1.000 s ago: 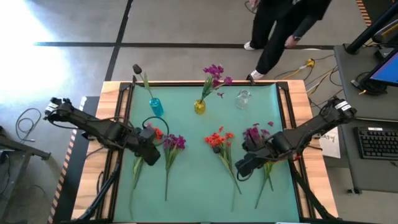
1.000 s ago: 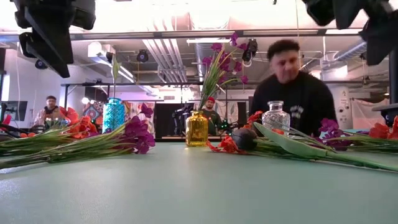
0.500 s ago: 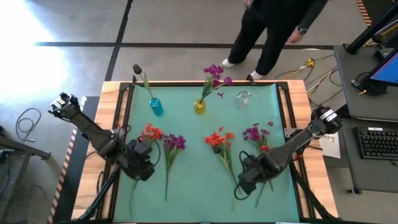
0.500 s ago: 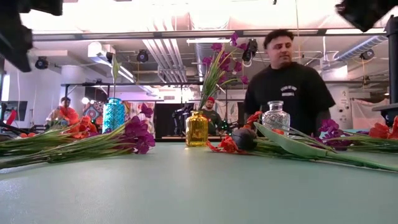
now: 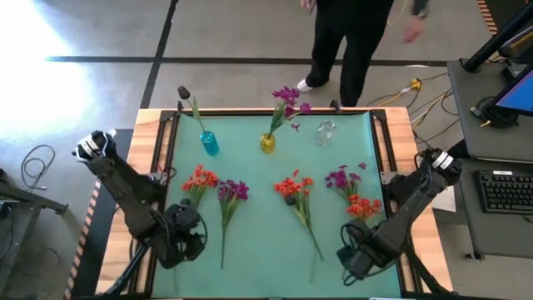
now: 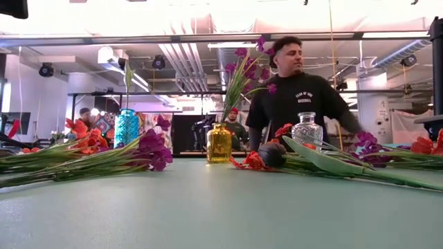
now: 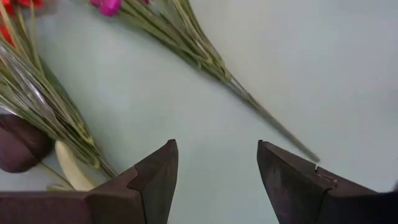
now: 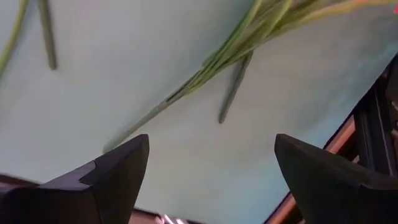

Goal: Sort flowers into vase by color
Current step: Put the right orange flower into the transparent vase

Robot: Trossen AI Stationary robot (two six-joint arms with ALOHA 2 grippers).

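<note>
Long, thin, green-stemmed artificial flowers (image 5: 223, 218) with orange and purple heads lie loose on the teal bench (image 5: 258, 250). They look light and floppy; mid-stem seems the best hold. Left pincer (image 7: 214, 171) is partly open, right pincer (image 8: 211, 168) wide; both empty.

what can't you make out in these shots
- Clear vase: high view, too small to tell whether it holds anything.
- Both arms: low view, out of frame above.
- Flower heads near the right gripper: right wrist view, cut off by the edge; only stems show.
- Dark bud: left wrist view, cut off by the edge.
</note>
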